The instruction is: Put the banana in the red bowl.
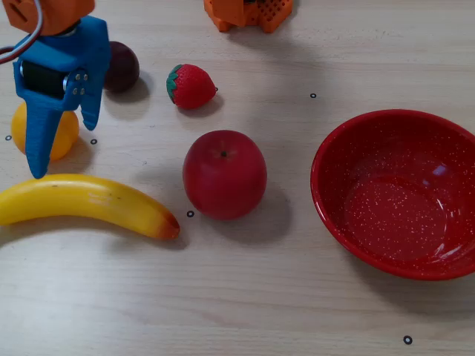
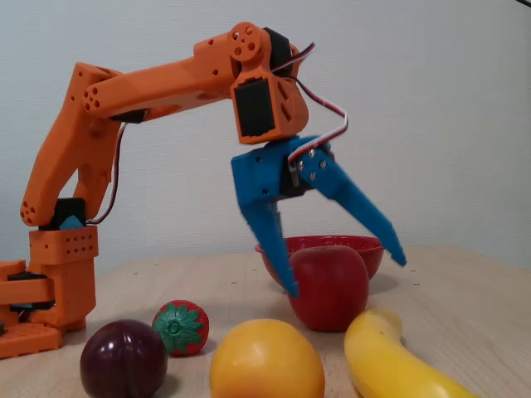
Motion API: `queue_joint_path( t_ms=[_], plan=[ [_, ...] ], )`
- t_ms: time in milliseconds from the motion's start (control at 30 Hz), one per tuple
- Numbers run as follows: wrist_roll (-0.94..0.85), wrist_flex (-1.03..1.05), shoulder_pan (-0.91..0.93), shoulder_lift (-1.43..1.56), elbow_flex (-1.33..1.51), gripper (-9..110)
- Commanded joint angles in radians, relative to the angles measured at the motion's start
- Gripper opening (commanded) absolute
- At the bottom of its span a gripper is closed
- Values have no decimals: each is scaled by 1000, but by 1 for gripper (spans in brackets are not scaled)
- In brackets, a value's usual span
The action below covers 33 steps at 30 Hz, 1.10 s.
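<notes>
The yellow banana (image 1: 82, 200) lies flat on the wooden table at the left of a fixed view, its brown tip pointing toward the apple; its near end (image 2: 390, 356) shows in the foreground of the side-on fixed view. The red bowl (image 1: 334, 185) sits empty at the right, and only its rim (image 2: 369, 244) shows behind the apple from the side. My blue gripper (image 1: 64, 148) (image 2: 344, 276) hangs open above the table, over the banana's left part and the orange fruit, touching nothing.
A red apple (image 1: 224, 174) (image 2: 329, 286) stands between banana and bowl. A strawberry (image 1: 191, 86) (image 2: 178, 326), a dark plum (image 1: 121, 67) (image 2: 124, 358) and a round orange fruit (image 1: 63, 133) (image 2: 265, 361) lie behind the banana. The arm's base (image 1: 249, 13) (image 2: 50, 282) is at the table's far edge.
</notes>
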Motion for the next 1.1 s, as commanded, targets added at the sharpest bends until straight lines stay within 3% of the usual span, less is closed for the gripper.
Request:
queue_joint_path(
  t_ms=[0, 500, 633, 800, 933, 1067],
  plan=[
    [52, 15, -15, 32, -86, 52],
    [114, -161, 57, -199, -101, 54],
    [117, -196, 74, -229, -101, 50],
    [138, -204, 80, -235, -98, 34],
    [149, -219, 75, -235, -98, 3],
    [135, -213, 67, -229, -107, 0]
  ],
)
